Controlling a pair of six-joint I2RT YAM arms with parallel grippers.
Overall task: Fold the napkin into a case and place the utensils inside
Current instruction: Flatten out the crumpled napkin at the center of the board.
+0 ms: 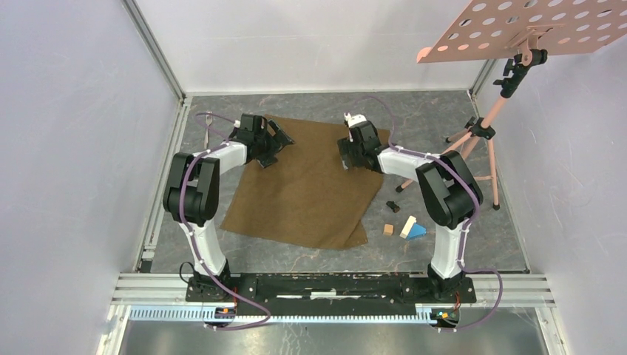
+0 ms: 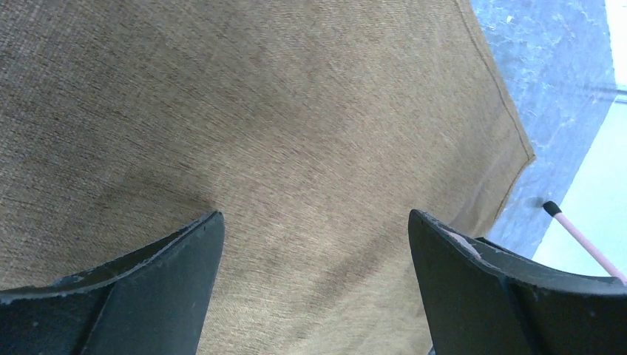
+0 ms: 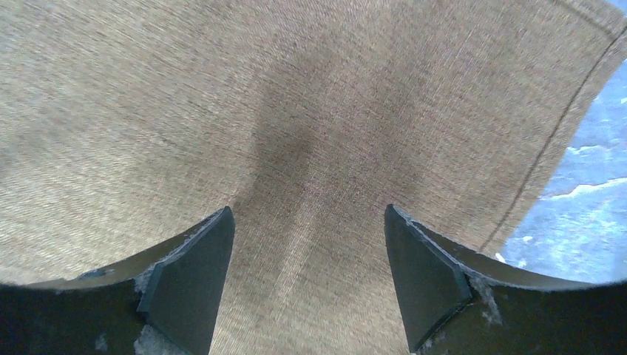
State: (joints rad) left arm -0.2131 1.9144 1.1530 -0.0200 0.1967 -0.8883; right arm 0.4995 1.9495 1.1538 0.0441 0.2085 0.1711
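From above, your napkin (image 1: pixel 307 185) lay flat mid-table. The left gripper (image 1: pixel 279 143) and right gripper (image 1: pixel 346 157) hung over it near its far corners, and small blocks (image 1: pixel 405 226) sat off its near right corner. On your left wrist view, the jaws stood wide above the cloth, with its hem and bare table to the right. On your right wrist view, the jaws were also spread, and the stitched hem was close on the right.

Napkin (image 2: pixel 296 111): coarse woven brown cloth, matt, with a stitched hem at right. Right gripper fingers (image 3: pixel 188 281): matt black plastic, scuffed with pale flecks. Table (image 1: pixel 436 126): smooth grey marbled surface. Small block (image 1: pixel 388 229), lower right: bare pale wood.
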